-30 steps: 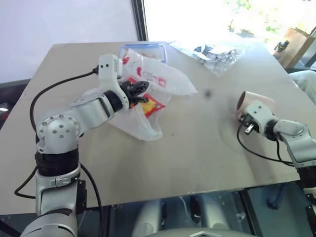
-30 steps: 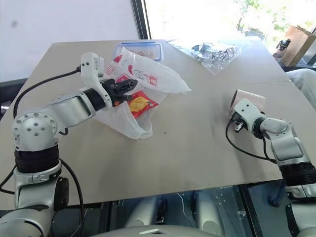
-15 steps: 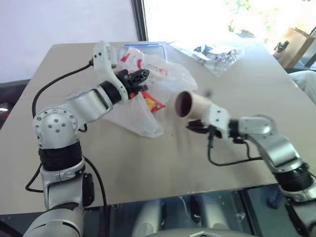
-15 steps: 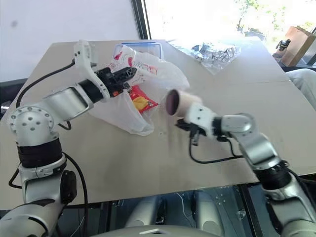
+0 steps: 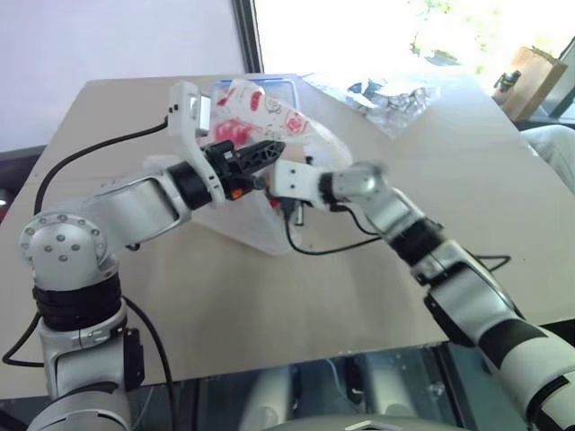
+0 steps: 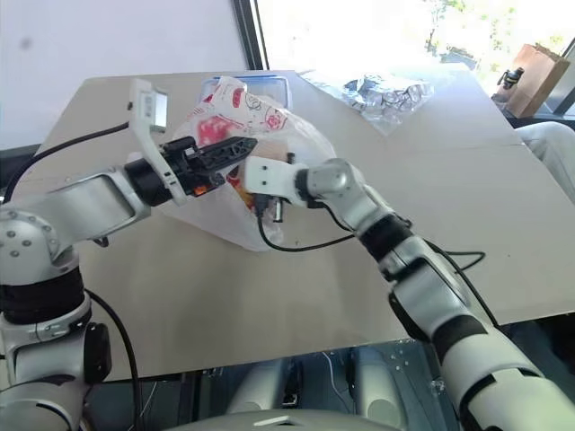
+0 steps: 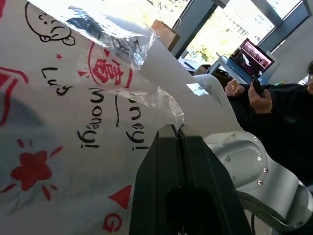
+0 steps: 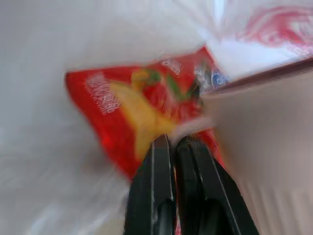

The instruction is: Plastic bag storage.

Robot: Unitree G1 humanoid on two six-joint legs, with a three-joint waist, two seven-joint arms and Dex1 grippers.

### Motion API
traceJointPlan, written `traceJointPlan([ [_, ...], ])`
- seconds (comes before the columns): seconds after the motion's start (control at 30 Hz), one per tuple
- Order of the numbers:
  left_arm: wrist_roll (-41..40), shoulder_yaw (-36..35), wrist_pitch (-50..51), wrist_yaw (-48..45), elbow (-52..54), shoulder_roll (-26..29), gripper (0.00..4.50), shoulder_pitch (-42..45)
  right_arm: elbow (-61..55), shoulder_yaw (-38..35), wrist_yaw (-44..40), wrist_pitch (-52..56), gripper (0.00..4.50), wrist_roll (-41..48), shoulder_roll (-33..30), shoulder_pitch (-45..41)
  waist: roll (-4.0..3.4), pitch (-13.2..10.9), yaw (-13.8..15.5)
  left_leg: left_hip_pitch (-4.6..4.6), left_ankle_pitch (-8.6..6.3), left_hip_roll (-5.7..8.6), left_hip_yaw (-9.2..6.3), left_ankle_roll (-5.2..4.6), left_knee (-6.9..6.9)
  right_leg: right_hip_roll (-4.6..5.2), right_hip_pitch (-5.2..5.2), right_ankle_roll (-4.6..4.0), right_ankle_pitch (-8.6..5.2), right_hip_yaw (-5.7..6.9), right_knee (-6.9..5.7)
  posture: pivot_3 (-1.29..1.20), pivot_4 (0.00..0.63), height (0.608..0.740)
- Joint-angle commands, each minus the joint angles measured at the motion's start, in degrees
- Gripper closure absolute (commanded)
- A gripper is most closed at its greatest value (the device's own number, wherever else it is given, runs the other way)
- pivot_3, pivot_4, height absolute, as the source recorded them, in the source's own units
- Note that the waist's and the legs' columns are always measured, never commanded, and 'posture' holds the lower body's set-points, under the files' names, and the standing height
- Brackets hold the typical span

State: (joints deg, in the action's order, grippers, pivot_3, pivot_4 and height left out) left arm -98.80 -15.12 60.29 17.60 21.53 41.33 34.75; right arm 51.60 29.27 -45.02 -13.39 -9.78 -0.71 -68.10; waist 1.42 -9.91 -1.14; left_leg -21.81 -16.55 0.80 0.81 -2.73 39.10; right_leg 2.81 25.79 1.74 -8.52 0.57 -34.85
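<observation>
one plastic bag (image 6: 235, 220), one snack packet (image 8: 132, 115)

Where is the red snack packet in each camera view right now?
Left eye view: hidden behind the two grippers, cannot tell.
Right eye view: a sliver by the right gripper, inside the plastic bag.
Left wrist view: not seen.
Right wrist view: red snack packet in the middle, past the fingers.
Shared landmark: the plastic bag.

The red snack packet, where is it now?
In the right wrist view, the red snack packet lies inside the plastic bag, just ahead of the right end effector.
</observation>
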Motion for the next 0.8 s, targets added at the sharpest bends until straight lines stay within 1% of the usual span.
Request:
traceJointPlan([
  [0.03, -4.12, 0.29, -3.14, 1.79, 4.12, 1.72, 4.50, -1.38, 10.11, -2.85, 6.95, -8.83, 3.78, -1.19, 5.71, -6.65, -0.02, -0.01, -0.16, 0.00, 0.00, -0.01, 0.00, 0.00, -0.02, 0.01, 0.01, 0.00, 0.00, 0.00, 0.01, 0.00, 0.150, 0.740],
  [0.07, -4.81, 0.44, -3.88, 2.20, 4.57, 2.13, 4.50, -1.85, 12.48, -3.74, 8.25, -9.94, 3.42, -1.28, 6.64, -7.71, -0.01, -0.01, -0.19, -0.02, -0.01, -0.01, 0.00, 0.01, -0.04, 0.01, 0.04, -0.01, -0.01, 0.00, 0.01, 0.00, 0.150, 0.740],
  [0.1, -5.97, 0.19, -4.75, 2.62, 4.99, 2.57, 4.50, -2.67, 14.38, -4.26, 9.04, -10.65, 2.87, -1.54, 7.38, -8.46, -0.02, -0.02, -0.07, -0.05, -0.01, -0.01, -0.07, 0.01, -0.07, 0.05, 0.04, -0.03, -0.02, 0.06, 0.01, 0.00, 0.150, 0.740],
  [0.13, -6.71, -0.08, -5.55, 2.94, 5.49, 3.18, 4.50, -3.52, 15.76, -4.58, 9.53, -11.41, 2.54, -1.87, 7.87, -8.94, -0.04, -0.03, 0.07, -0.07, -0.01, 0.01, -0.12, 0.01, -0.07, 0.08, 0.04, -0.04, -0.02, 0.11, 0.02, 0.00, 0.150, 0.740],
  [0.2, -7.72, -0.46, -6.92, 3.27, 6.23, 4.28, 4.50, -4.81, 17.30, -5.07, 12.54, -13.06, 1.47, -3.12, 8.28, -9.45, -0.04, -0.03, 0.16, -0.09, -0.01, 0.03, -0.15, 0.02, -0.07, 0.11, 0.04, -0.03, -0.02, 0.13, 0.04, 0.00, 0.150, 0.740],
  [0.23, -8.03, -0.46, -7.58, 3.45, 6.51, 4.73, 4.50, -5.29, 17.64, -5.27, 14.39, -13.94, 1.05, -3.80, 8.24, -9.53, -0.05, -0.03, 0.21, -0.10, -0.01, 0.04, -0.16, 0.02, -0.07, 0.11, 0.04, -0.03, -0.03, 0.14, 0.04, 0.00, 0.150, 0.740],
  [0.3, -7.42, -0.43, -8.93, 3.87, 6.58, 5.34, 4.50, -6.24, 17.42, -6.22, 14.51, -14.93, 0.06, -3.68, 7.98, -8.60, -0.05, -0.04, 0.30, -0.11, -0.01, 0.06, -0.21, 0.02, -0.07, 0.12, 0.03, -0.03, -0.03, 0.19, 0.03, 0.00, 0.150, 0.740],
  [0.4, -5.03, -0.27, -10.54, 4.08, 6.00, 5.63, 4.50, -6.89, 15.29, -6.73, 13.46, -16.28, 0.03, -4.00, 6.21, -6.02, -0.06, -0.04, 0.21, -0.09, 0.00, 0.06, -0.21, 0.03, -0.07, 0.07, 0.02, -0.04, -0.03, 0.20, 0.02, 0.00, 0.150, 0.740],
  [0.47, -2.00, -0.50, -11.83, 4.28, 4.72, 5.09, 4.50, -7.34, 8.84, -8.42, 9.43, -15.99, 0.03, -1.36, 3.47, -1.85, -0.05, -0.04, 0.32, -0.09, 0.01, 0.05, -0.21, 0.04, -0.07, 0.06, 0.02, -0.04, -0.03, 0.21, 0.02, 0.00, 0.150, 0.740],
  [0.53, 0.84, -0.62, -13.00, 3.98, 3.28, 4.51, 4.50, -7.61, -2.15, -10.43, 4.59, -11.40, 0.03, 2.50, 0.27, 3.62, -0.09, -0.06, 0.40, -0.10, 0.01, 0.07, -0.25, 0.03, -0.06, 0.08, -0.01, -0.03, -0.03, 0.24, 0.04, 0.00, 0.150, 0.740],
  [0.57, 1.65, -0.57, -13.29, 3.70, 2.74, 4.31, 4.50, -7.63, -7.46, -11.06, 3.05, -8.52, 0.03, 3.70, -0.96, 5.89, -0.10, -0.06, 0.35, -0.11, 0.01, 0.08, -0.24, 0.03, -0.06, 0.08, -0.02, -0.03, -0.03, 0.24, 0.05, 0.00, 0.150, 0.740],
  [0.67, 4.06, 0.04, -13.41, 1.66, 1.01, 3.46, 4.50, -7.62, -32.08, -13.10, -0.63, 6.56, 0.03, 7.50, -7.11, 15.66, -0.10, -0.07, 0.43, -0.18, 0.01, 0.02, -0.31, 0.04, -0.02, 0.08, 0.01, -0.03, -0.03, 0.28, 0.02, 0.00, 0.150, 0.740],
  [0.73, 5.32, 0.43, -13.05, 0.29, 0.52, 3.14, 4.50, -7.41, -43.96, -14.09, -0.59, 15.78, 0.03, 8.61, -9.87, 20.08, -0.10, -0.06, 0.44, -0.19, 0.01, 0.02, -0.33, 0.04, -0.01, 0.10, 0.02, -0.03, -0.03, 0.32, 0.01, 0.00, 0.150, 0.740],
  [0.8, 6.44, 0.80, -12.85, -0.66, 0.01, 2.63, 4.50, -6.94, -53.43, -15.02, 0.18, 23.02, 0.03, 8.85, -12.42, 23.89, -0.11, -0.07, 0.32, -0.18, 0.01, 0.02, -0.31, 0.04, -0.01, 0.10, 0.02, -0.03, -0.03, 0.32, 0.03, 0.00, 0.150, 0.740],
])
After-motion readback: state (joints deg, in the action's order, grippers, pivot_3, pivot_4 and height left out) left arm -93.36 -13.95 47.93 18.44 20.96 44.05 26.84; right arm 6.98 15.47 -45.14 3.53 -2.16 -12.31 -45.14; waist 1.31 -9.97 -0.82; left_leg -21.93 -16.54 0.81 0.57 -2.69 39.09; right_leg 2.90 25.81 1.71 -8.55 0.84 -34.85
